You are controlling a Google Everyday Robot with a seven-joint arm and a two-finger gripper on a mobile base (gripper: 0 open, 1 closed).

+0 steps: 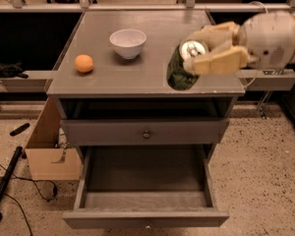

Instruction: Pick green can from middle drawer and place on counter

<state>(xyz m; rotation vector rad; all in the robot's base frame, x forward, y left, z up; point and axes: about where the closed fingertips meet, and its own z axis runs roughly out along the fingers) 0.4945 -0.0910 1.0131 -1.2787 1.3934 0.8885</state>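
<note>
My gripper (210, 49) is shut on the green can (181, 69), a dark-green can with a silver lid. It holds the can tilted above the right front part of the counter (137, 75), well above the drawers. The middle drawer (145, 191) is pulled out below, a deep grey box with a dark floor and nothing in it. The arm comes in from the right and hides the back right part of the counter.
A white bowl (128, 43) stands mid-counter and an orange fruit (83, 63) lies at its left. A closed drawer front with a round knob (146, 134) sits above the open one. A cardboard box (49, 151) and cables lie on the floor at left.
</note>
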